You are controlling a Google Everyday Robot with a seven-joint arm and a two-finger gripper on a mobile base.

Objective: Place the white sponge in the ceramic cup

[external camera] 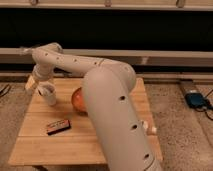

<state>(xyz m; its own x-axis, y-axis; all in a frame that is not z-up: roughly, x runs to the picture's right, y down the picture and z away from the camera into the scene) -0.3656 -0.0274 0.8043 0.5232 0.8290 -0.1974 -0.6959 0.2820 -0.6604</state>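
White ceramic cup (48,94) stands on the wooden table (40,145), left of the orange bowl (77,99). Gripper (38,82) is just above the cup's rim, with the white sponge clamped in it. Black-and-orange bar (58,126) lies nearer the front.

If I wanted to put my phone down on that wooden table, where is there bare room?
The front-left of the table, below the black-and-orange bar, looks bare. It is crowded at the back left, where the gripper hangs beside the ceramic cup, with the orange bowl nearby.
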